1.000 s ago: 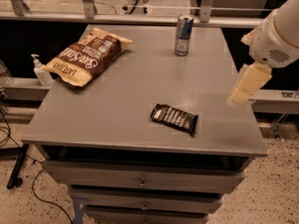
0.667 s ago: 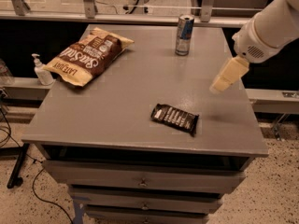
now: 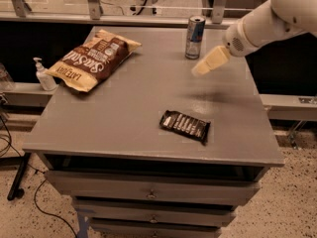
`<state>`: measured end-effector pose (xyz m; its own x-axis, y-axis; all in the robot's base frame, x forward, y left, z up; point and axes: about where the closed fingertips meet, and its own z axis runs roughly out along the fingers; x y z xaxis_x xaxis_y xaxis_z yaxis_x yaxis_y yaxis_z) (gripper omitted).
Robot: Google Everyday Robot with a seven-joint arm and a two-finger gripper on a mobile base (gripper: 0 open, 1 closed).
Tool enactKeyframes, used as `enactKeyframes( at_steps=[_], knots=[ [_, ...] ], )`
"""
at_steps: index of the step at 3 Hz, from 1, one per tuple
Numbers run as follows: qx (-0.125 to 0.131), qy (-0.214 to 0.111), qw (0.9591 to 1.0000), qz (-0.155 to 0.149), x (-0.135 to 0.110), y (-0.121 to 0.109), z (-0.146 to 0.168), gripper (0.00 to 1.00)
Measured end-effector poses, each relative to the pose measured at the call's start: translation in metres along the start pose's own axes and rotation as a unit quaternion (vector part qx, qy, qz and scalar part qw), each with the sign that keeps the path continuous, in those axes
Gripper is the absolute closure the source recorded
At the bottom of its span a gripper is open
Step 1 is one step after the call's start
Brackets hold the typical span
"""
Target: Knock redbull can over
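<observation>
The redbull can (image 3: 194, 37) stands upright near the back edge of the grey table (image 3: 124, 113), silver and blue with a silver top. My gripper (image 3: 203, 68) reaches in from the upper right on a white arm. It hovers above the table just in front of and slightly right of the can, a short gap away from it.
A brown and yellow chip bag (image 3: 93, 59) lies at the back left. A dark snack bar (image 3: 185, 126) lies near the front middle. A white pump bottle (image 3: 43, 75) stands on a ledge left of the table. Drawers sit below the tabletop.
My gripper has moved left and toward the back of the table, from past the right edge to just in front of the can. The can has not moved.
</observation>
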<state>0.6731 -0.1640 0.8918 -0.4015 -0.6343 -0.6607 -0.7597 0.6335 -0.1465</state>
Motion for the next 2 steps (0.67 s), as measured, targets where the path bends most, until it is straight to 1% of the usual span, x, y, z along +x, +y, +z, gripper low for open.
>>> enactKeyframes(
  at_steps=[1,2],
  knots=[
    [-0.033,-0.071,0.9956,0.051,-0.026,-0.008,0.029,0.0],
    [-0.065,-0.138,0.9857,0.071,-0.052,-0.011,0.053,0.0]
  ],
)
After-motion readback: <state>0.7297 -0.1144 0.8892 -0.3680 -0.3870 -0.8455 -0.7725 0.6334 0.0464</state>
